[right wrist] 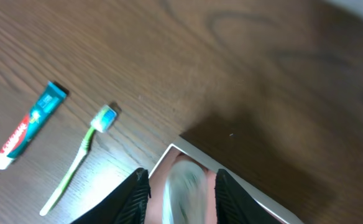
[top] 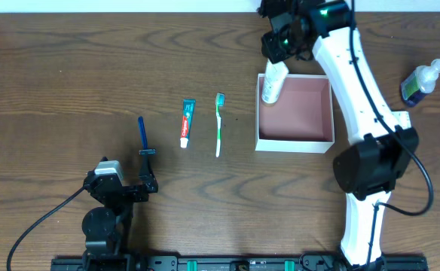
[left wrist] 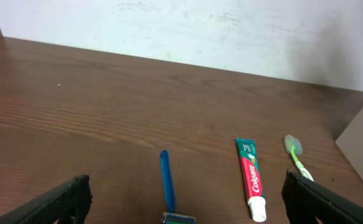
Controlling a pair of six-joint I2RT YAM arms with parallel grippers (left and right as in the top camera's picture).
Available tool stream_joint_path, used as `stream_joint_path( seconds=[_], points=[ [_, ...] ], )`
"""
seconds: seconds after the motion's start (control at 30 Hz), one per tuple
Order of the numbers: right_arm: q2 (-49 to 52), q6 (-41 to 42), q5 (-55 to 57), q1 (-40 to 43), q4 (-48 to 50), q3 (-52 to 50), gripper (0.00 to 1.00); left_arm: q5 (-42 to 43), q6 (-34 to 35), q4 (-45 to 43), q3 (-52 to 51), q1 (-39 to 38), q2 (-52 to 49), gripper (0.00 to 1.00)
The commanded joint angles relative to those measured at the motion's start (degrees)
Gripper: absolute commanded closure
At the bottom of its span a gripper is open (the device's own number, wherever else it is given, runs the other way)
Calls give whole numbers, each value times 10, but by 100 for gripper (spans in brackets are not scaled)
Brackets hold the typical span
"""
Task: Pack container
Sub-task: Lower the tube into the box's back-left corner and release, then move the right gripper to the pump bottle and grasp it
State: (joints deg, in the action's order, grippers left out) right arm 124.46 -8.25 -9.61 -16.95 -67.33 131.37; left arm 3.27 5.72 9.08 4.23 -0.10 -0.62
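At right-centre of the desk [top: 54, 75], the square shallow cardboard container with white walls and dusty-pink inside [top: 304, 113] is sitting flat, open side up. It is lying square to the desk edges and, being square, is offering no long axis. A white plastic bottle [top: 273, 83] is leaning across its far-left corner, with its lower end inside on the pink floor and its upper end poking out over the rim. The bottle's long axis is running near-to-far with a slight slant.

Right jaws are hanging directly over that corner and standing apart on either side of the bottle. In the right wrist view slivers of pink are showing between each jaw and the bottle, so I am reading them as loose around it, not clamped. The bottle is blurring there, so light contact is hard to rule out. From those jaws the rest of the container is spreading toward the robot and to its right. The right arm [top: 355, 83] is by far the nearer one. The left arm [top: 107, 203] is sitting folded at near-left, well apart from the container, with its jaws gaping wide on nothing.

Counting: one container, one white bottle. On bare desk to its left:
- one red-white-teal toothpaste tube [top: 187, 122]
- one green-and-white toothbrush [top: 219, 124]
- one blue-handled razor [top: 141, 134]

All three are lying near-to-far, side by side. One clear pump bottle of blue liquid [top: 423, 81] and one small green-and-white box are sitting on the right, beyond the right arm. By my judgement, five items are waiting to go in.
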Motion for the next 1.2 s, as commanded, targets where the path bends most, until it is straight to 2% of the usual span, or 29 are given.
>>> stream_joint_path(
  seconds=[0.0,0.03,0.13,0.23,0.4,0.5,0.57,0.73,0.8,0.83,0.87,0.9,0.97,1.03,1.17],
  points=[
    [-67,-13,11,8,-8,44,61,8,-8,16,-10,2,3,2],
    [-80,-12,35,14,-8,52,60,8,-8,16,-10,2,3,2],
    [-114,-12,130,45,-2,63,51,8,-8,16,-10,2,3,2],
    [-140,4,210,100,-11,63,49,8,-8,16,-10,2,3,2],
    [-141,57,214,238,-32,58,46,8,-8,16,-10,2,3,2],
    [-126,62,121,323,-35,46,27,8,-8,16,-10,2,3,2],
    [-117,65,52,362,-50,45,1,8,-8,16,-10,2,3,2],
    [-82,66,-102,422,-68,39,1,8,-8,16,-10,2,3,2],
    [-64,71,-116,433,-68,38,1,8,-8,16,-10,2,3,2],
    [-57,97,-92,437,-68,38,1,8,-8,16,-10,2,3,2],
    [-49,160,-47,441,-71,38,6,8,-8,16,-10,2,3,2],
    [-39,276,27,446,-85,38,4,8,-8,16,-10,2,3,2],
    [-22,414,111,452,-106,38,1,8,-8,16,-10,2,3,2],
    [-8,433,114,454,-100,38,1,8,-8,16,-10,2,3,2],
    [10,418,111,452,-101,38,1,8,-8,16,-10,2,3,2]
  ],
)
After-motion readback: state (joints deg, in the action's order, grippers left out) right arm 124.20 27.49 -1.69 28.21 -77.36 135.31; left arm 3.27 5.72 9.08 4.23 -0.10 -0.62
